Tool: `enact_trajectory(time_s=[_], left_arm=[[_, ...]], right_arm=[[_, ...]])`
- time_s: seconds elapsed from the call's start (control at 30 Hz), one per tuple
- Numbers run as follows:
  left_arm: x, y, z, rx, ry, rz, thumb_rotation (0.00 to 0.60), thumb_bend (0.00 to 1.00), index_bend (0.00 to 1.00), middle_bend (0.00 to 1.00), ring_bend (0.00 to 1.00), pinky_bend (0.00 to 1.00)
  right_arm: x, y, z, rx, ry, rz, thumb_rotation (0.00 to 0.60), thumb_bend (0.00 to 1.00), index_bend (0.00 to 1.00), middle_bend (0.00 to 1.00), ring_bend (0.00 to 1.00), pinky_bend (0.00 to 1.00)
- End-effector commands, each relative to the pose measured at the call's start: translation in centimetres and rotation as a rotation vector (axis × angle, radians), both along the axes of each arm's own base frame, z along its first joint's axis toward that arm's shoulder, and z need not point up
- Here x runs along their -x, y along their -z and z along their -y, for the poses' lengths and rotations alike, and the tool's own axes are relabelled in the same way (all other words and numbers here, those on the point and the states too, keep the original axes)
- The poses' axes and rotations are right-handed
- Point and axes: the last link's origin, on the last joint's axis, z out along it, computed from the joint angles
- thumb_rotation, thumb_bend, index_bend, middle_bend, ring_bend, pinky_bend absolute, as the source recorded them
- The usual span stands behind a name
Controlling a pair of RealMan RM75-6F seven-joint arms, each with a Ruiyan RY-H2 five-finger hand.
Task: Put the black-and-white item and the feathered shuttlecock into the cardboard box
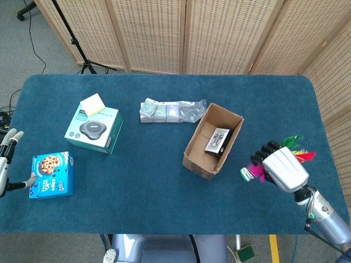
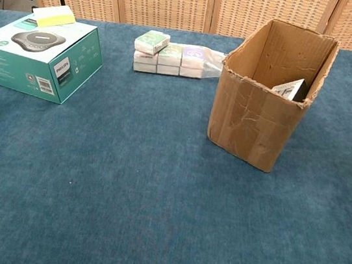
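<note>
Head view shows your right hand (image 1: 282,169) nearest, just right of the cardboard box (image 1: 196,155) and apart from it, fingers curled around the feathered shuttlecock (image 1: 253,172). Its pink and green end points toward the box, with green, red and yellow feathers sticking out behind the hand, so you seem to be carrying it over for the drop. One shuttlecock, one box. The black-and-white item (image 1: 218,141) already lies inside the box, so by my reading half the job is done.

Far left of the box, your left hand (image 1: 7,159) sits at the table edge beside a blue cookie box (image 1: 51,175); the fingers look spread and hold nothing, parked out of the way.

Left of the box and further back stands one teal carton (image 1: 93,131) with a yellow pad (image 1: 92,103) on top. Left of the box, close to its far corner, lies a row of small packets (image 1: 159,110): three on top in the chest view, with more beneath, exact count unclear.
</note>
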Motion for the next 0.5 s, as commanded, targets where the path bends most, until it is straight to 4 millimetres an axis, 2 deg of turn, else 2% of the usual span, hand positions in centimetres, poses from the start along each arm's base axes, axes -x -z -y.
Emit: enact_trajectory(time_s=[0.03, 0.1, 0.2, 0.4, 0.5], left_arm=[[0.0, 0.0, -0.1, 0.0, 0.0, -0.002, 0.6, 0.0, 0.0, 0.0, 0.0, 0.04], [0.1, 0.1, -0.2, 0.003, -0.005, -0.004, 0.6, 0.0, 0.0, 0.0, 0.0, 0.04], [0.2, 0.1, -0.3, 0.005, -0.01, -0.003, 0.6, 0.0, 0.0, 0.0, 0.0, 0.04], [0.5, 0.1, -0.6, 0.016, -0.023, -0.002, 0.6, 0.0, 0.0, 0.0, 0.0, 0.04], [0.5, 0.1, -0.6, 0.015, -0.025, -0.004, 0.6, 0.0, 0.0, 0.0, 0.0, 0.04]], right_arm=[[-3.1, 0.1, 3.1, 0.01, 0.012, -0.015, 0.6, 0.67, 0.7, 0.64, 0.52, 0.42], [-5.1, 1.3, 5.6, -0.028, 0.058, -0.014, 0.6, 0.67, 0.7, 0.64, 0.52, 0.42], [-6.3, 2.5, 7.1, -0.043, 0.082, -0.052, 0.6, 0.67, 0.7, 0.64, 0.52, 0.42], [-7.7, 6.0, 8.5, -0.067, 0.078, -0.159, 0.6, 0.67, 0.7, 0.64, 0.52, 0.42], [-8.4, 7.1, 9.0, -0.067, 0.078, -0.187, 0.6, 0.67, 0.7, 0.64, 0.52, 0.42]])
